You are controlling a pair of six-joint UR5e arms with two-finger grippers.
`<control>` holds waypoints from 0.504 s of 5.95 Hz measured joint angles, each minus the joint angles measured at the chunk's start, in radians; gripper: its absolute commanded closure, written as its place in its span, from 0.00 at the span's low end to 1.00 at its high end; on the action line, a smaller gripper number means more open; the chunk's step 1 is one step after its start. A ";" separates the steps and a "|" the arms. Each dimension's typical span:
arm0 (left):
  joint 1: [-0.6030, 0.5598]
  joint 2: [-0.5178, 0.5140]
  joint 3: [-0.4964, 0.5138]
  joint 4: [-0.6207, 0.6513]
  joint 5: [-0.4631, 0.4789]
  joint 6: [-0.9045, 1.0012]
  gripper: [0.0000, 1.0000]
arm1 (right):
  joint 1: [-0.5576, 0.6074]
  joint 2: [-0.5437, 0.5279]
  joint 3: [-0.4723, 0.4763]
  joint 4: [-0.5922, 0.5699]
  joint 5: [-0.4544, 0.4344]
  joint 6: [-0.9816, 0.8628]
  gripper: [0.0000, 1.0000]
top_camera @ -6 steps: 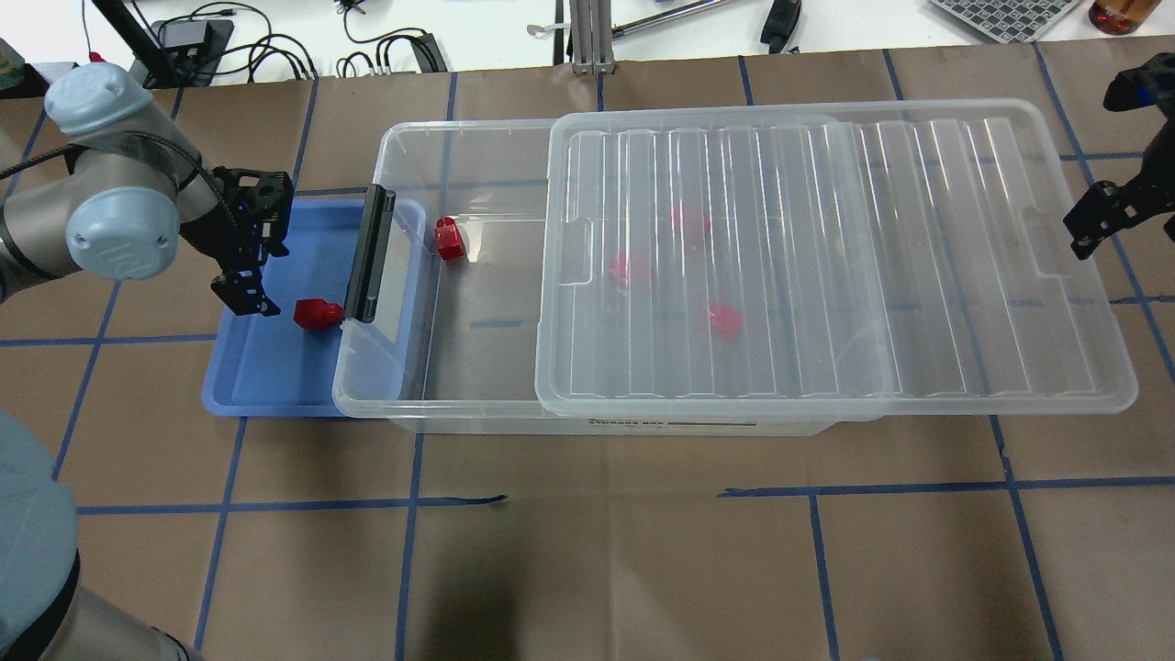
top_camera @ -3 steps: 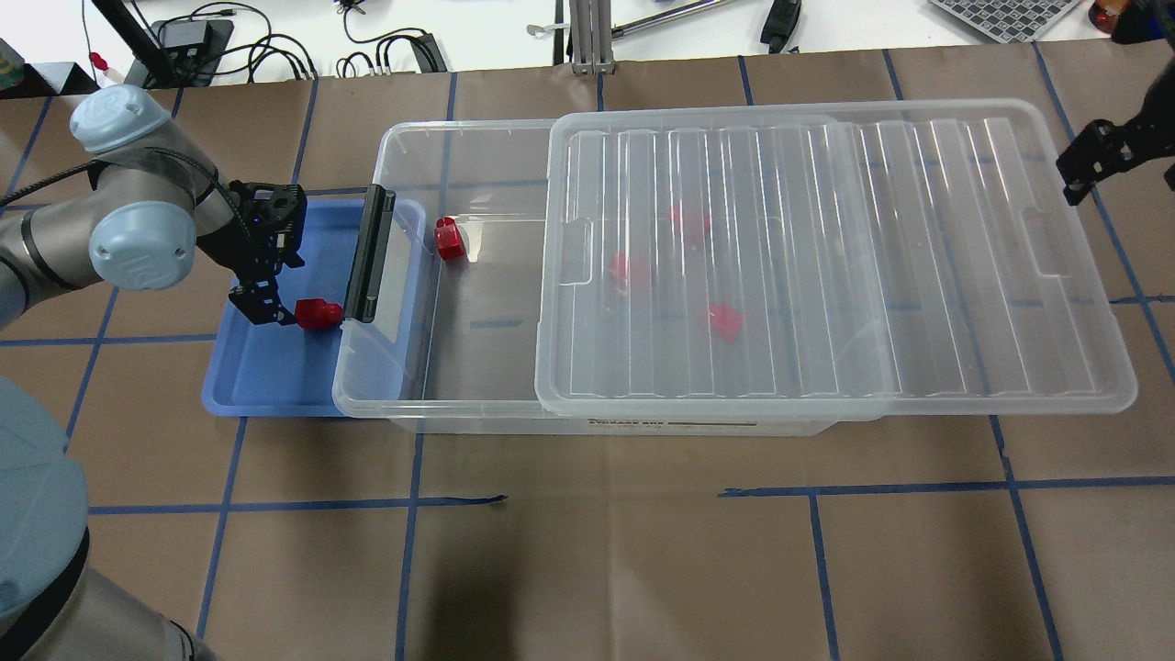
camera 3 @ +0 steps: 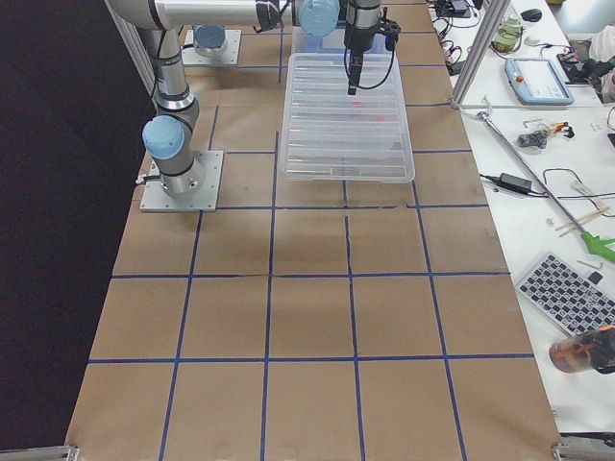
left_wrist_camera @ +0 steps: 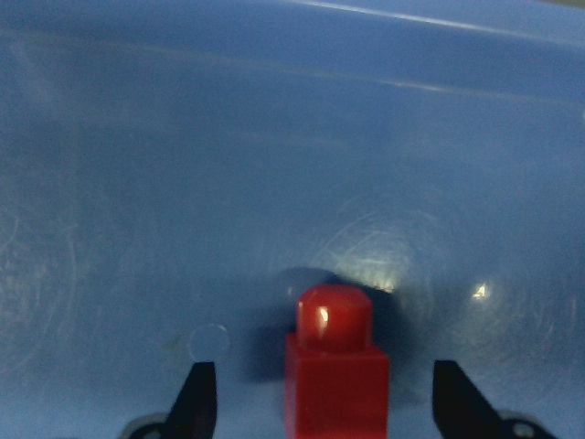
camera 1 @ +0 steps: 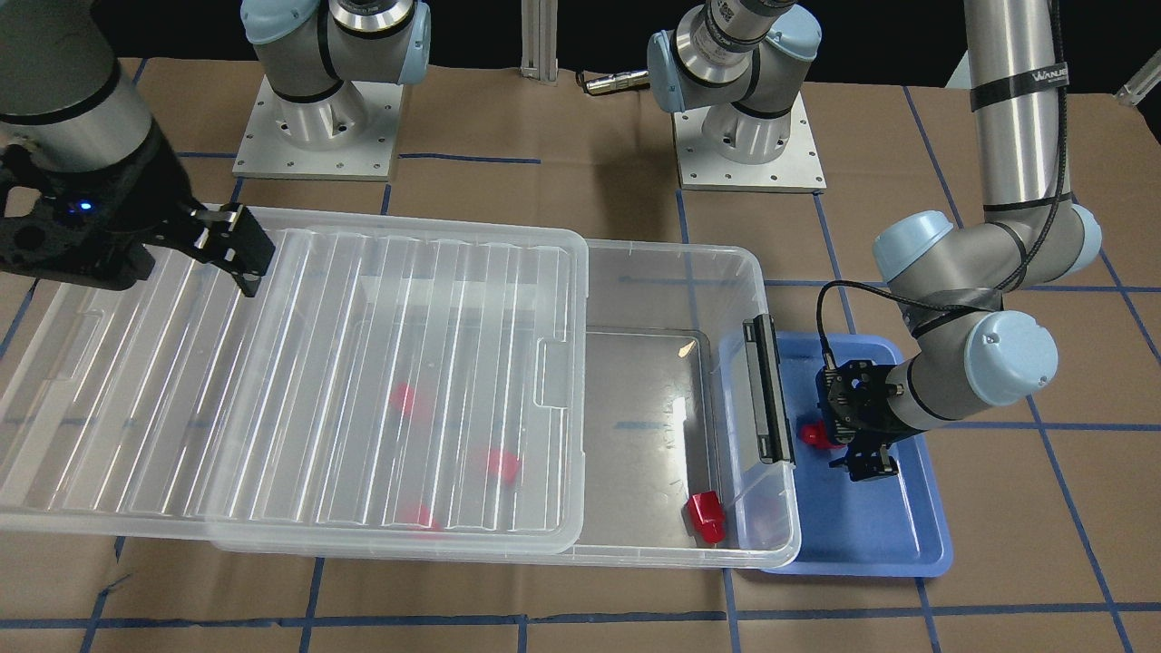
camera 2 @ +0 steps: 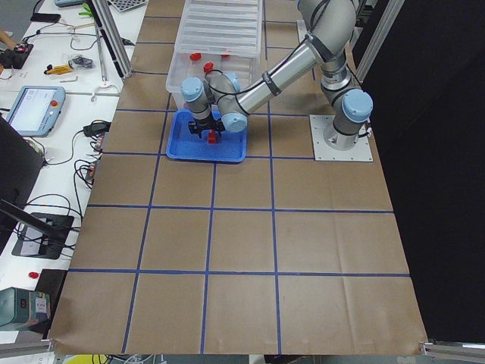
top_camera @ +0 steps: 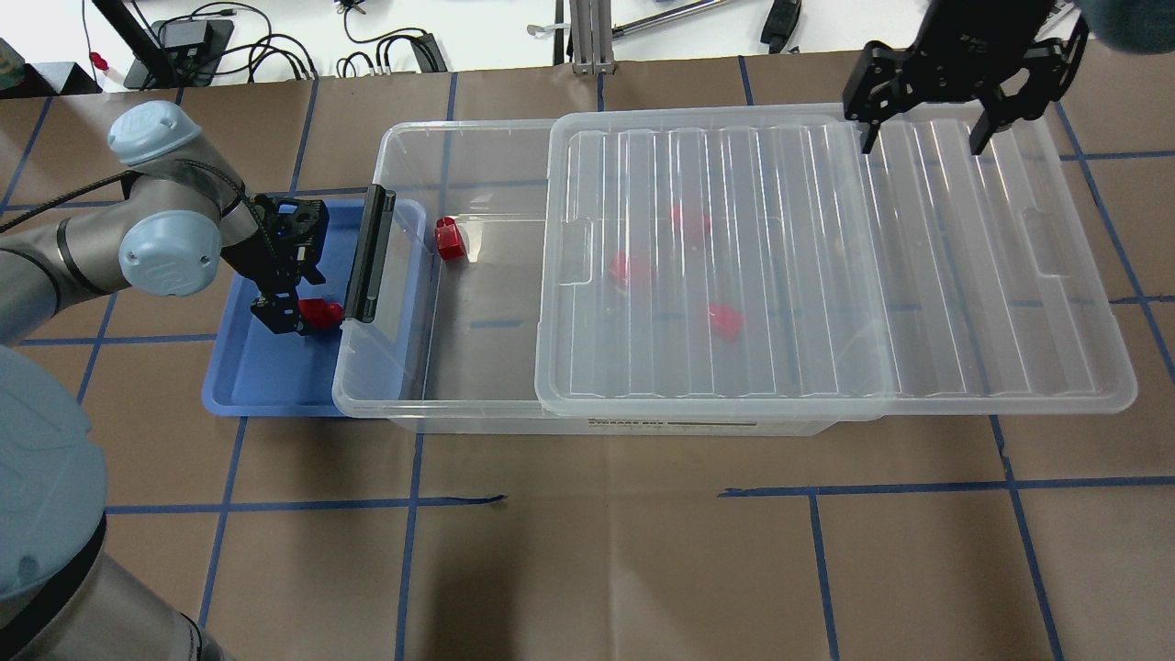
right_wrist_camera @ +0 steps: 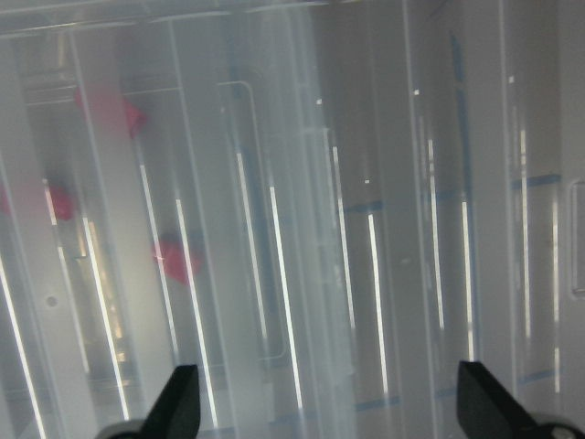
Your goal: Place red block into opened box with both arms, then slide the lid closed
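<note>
Left gripper (left_wrist_camera: 326, 407) is hanging wide open inside the blue tray (top_camera: 240, 386). The red block (top_camera: 318, 313) is sitting roughly centred between its fingers (left_wrist_camera: 196, 402), stub pointing away from the wrist, and nothing is touching yet. To grip well, close on the flat cube sides, not the stub. The box (top_camera: 404, 147) is standing just beside the gripper, so lift straight up before crossing its rim. Right gripper (top_camera: 923, 142) is hovering wide open over the lid (top_camera: 918, 275).
</note>
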 measured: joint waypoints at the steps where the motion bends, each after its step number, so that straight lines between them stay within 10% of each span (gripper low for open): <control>1: 0.000 -0.005 0.000 0.008 0.000 0.016 0.85 | 0.042 0.000 -0.004 0.004 0.021 0.055 0.00; 3: -0.001 -0.003 0.005 0.019 0.002 0.027 0.94 | 0.072 0.003 -0.008 0.006 0.028 0.083 0.00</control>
